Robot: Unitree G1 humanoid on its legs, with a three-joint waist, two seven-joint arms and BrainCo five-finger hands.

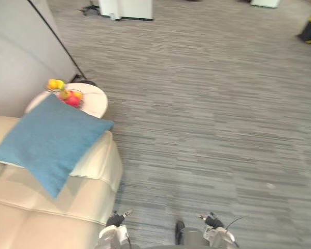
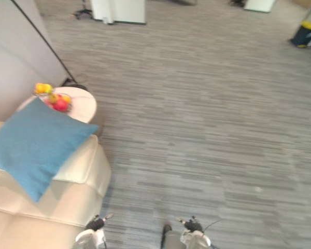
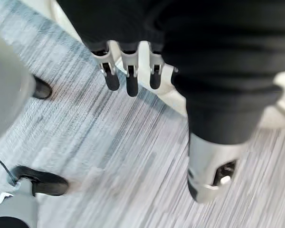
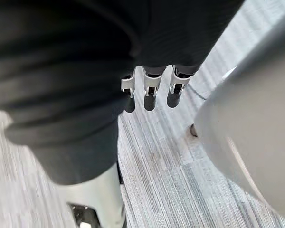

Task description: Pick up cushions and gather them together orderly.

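Currently I see the blue cushion (image 1: 49, 137) on the sofa (image 1: 101, 168), mid-left of frame, diagonally up-left of my left hand (image 3: 129, 76), which is nearer than my right hand (image 4: 151, 92); both hang straight-fingered, empty.

Carpet floor (image 1: 207, 119) open ahead and right, cream sofa (image 1: 36, 218) with blue cushion (image 1: 49, 137) filling left, side table (image 1: 96, 101) beyond

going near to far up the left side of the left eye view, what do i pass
left hand → blue cushion → fruit bowl → white cabinet
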